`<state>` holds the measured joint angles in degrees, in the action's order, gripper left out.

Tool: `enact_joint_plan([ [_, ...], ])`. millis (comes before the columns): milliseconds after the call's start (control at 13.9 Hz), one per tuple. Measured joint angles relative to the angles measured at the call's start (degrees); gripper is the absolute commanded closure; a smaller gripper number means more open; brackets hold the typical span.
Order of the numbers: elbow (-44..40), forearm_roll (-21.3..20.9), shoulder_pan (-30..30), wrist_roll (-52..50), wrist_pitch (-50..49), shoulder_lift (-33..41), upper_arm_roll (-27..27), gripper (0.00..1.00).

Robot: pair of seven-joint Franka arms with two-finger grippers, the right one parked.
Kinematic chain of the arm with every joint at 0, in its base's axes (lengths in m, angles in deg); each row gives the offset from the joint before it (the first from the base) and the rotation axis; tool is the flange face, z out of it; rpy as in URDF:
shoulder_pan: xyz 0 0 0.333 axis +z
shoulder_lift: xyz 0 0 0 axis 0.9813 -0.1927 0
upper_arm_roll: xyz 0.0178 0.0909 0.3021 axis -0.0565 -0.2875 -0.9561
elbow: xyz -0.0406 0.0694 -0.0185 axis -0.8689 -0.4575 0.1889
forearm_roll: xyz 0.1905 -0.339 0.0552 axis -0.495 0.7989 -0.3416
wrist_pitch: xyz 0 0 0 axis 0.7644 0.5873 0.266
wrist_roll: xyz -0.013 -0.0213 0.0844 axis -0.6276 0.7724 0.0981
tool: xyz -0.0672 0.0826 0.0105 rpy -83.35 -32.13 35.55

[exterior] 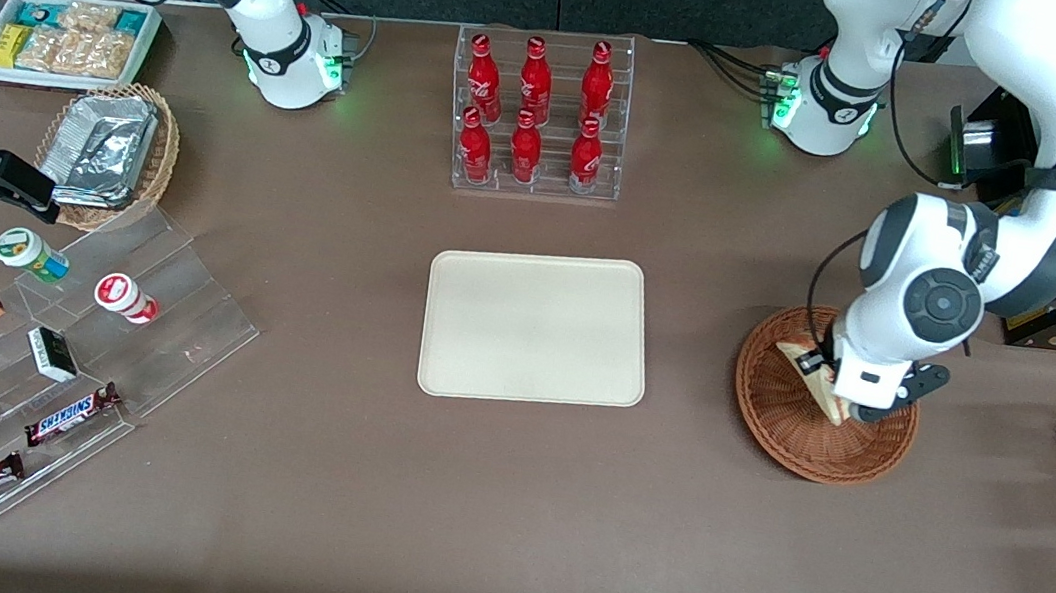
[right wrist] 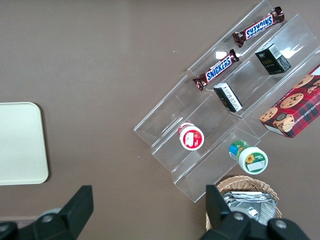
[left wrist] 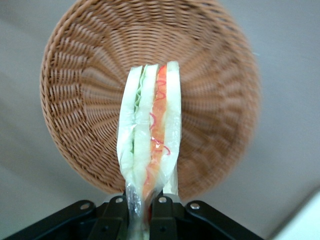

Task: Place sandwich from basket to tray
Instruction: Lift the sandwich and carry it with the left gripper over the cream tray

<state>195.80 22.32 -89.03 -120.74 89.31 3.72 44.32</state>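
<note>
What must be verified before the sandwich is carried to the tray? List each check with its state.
1. Grip: gripper shut on the sandwich - ok.
2. Sandwich intact, layers together - ok.
3. Sandwich lifted clear of the basket rim - cannot tell; it is still over the basket.
4. Tray bare, ready to receive - ok.
5. Table between basket and tray free of things - ok.
6. Bottle rack off the path, farther from the front camera than the tray - ok.

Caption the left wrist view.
End effector shut on the wrapped sandwich, held above the empty wicker basket.
</note>
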Motion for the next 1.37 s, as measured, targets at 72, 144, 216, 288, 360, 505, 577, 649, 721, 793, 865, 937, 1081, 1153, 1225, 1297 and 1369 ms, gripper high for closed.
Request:
enact_joint_plan([
  [72, -1.36, 0.01, -1.75, -0.22, -0.62, -0.01, 0.16, 1.0],
  [144, -2.23, 0.21, -3.65, -0.36, -0.66, -0.22, 0.28, 1.0],
  [216, -3.14, 0.75, -5.84, -0.45, -0.66, -0.8, 0.35, 1.0],
  [288, -4.49, 1.48, -8.23, -0.49, -0.66, -1.87, 0.43, 1.0],
  [360, -6.14, 1.72, -10.44, -0.49, -0.66, -3.18, 0.49, 1.0],
  [505, -9.49, 2.13, -13.64, 1.09, -0.64, -5.82, 0.74, 1.0],
  [577, -11.42, 2.95, -14.79, 2.46, -0.63, -7.32, 1.06, 1.0],
  [649, -13.75, 3.6, -15.71, 3.81, -0.63, -9.2, 1.61, 1.0],
  [721, -16.28, 3.83, -16.33, 4.86, -0.64, -11.25, 2.54, 1.0],
  [793, -18.61, 3.86, -16.78, 5.25, -0.64, -13.25, 3.75, 1.0],
  [865, -20.42, 3.86, -17.22, 5.26, -0.63, -15.04, 5.0, 1.0],
  [937, -21.77, 3.87, -17.91, 5.26, -0.63, -16.61, 5.84, 1.0],
  [1081, -24.28, 3.9, -20.01, 5.26, -0.6, -19.56, 6.34, 1.0],
  [1153, -25.73, 3.91, -20.73, 5.26, -0.58, -21.0, 6.36, 1.0],
  [1225, -27.19, 3.91, -21.19, 5.33, -0.58, -22.44, 6.46, 1.0],
  [1297, -28.44, 3.91, -21.64, 5.38, -0.58, -23.74, 6.6, 1.0],
  [1369, -29.42, 3.92, -22.21, 5.38, -0.58, -24.86, 6.66, 1.0],
])
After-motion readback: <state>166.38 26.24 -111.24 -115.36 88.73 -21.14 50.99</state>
